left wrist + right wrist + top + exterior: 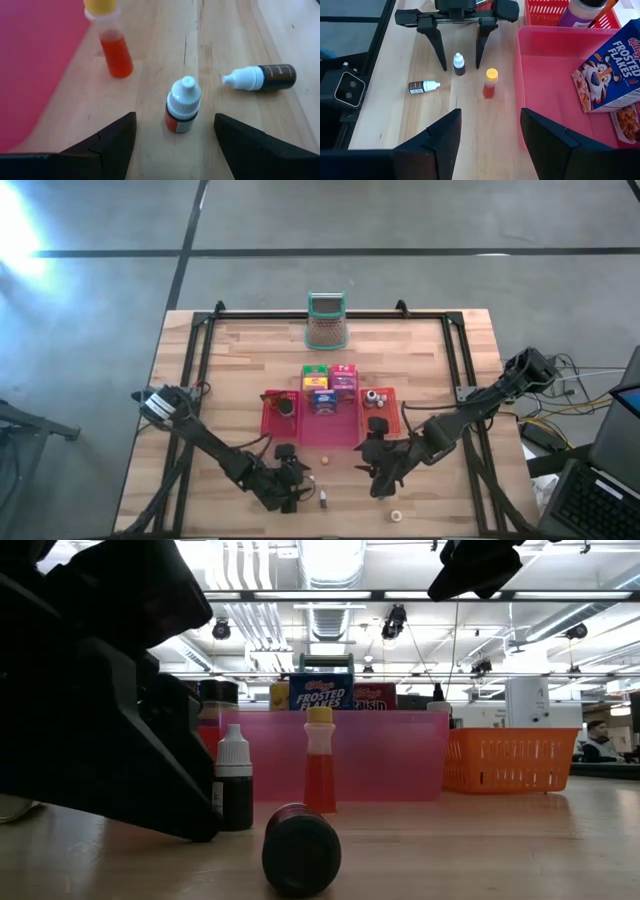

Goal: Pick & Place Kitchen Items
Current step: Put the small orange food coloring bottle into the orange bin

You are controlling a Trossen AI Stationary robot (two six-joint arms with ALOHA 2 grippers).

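Straddling an upright white-capped dropper bottle [182, 106] on the counter [220, 40] near the pink tray [545, 65], the left pincer [175, 145] gapes wide. Light, slick and tippy, it likely wants gripping low on its body. The right pincer [490, 137] hovers half open nearby.

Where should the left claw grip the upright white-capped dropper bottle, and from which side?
Grip the dark body below the white cap of the upright dropper bottle, coming in level. It stands centred between the open left claw fingers; the tapered cap would likely slip.
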